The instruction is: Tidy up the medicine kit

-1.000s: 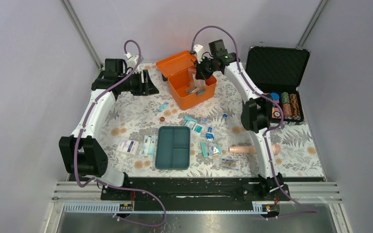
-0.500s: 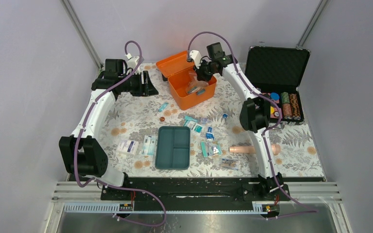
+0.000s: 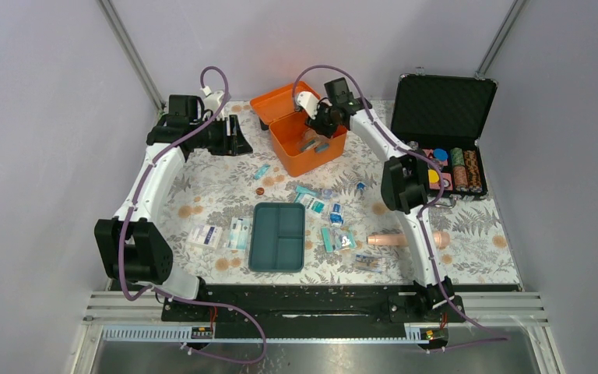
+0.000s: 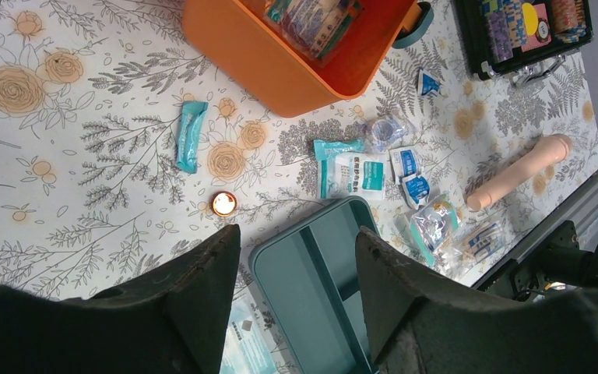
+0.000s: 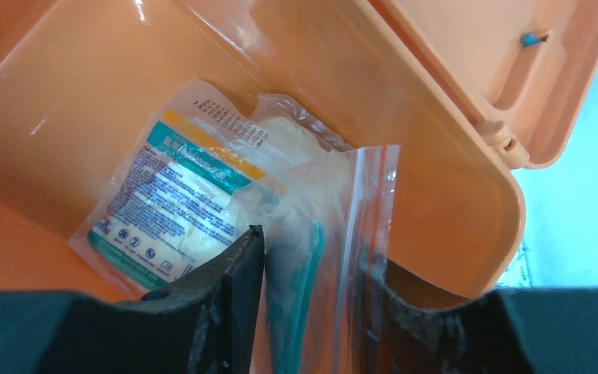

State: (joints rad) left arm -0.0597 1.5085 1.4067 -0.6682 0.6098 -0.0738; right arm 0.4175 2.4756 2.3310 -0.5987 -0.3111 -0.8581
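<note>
The orange medicine kit box [image 3: 294, 159] stands open at the back centre, its lid [image 3: 279, 100] tipped back. My right gripper [image 3: 317, 125] reaches down into it. In the right wrist view its fingers stand apart [image 5: 311, 257] around a clear zip bag [image 5: 339, 195] with teal contents. The bag rests against a white-and-teal packet [image 5: 173, 210] on the box floor. The teal three-compartment tray [image 3: 278, 236] lies empty on the table at the front centre. My left gripper [image 3: 237, 134] is open and empty, high at the back left, looking down at the tray [image 4: 319, 288].
Small packets lie right of the tray [image 3: 336, 226], behind it [image 3: 310, 199] and left of it [image 3: 222, 234]. A teal sachet [image 3: 262, 171] and a copper disc [image 3: 259, 189] lie near the box. A beige cylinder [image 3: 393, 239] lies at the right. The black poker-chip case [image 3: 444, 109] stands open at the back right.
My right gripper has moved left and down into the orange box with the clear zip bag, which hung above the box a second ago. The left arm has not moved.
</note>
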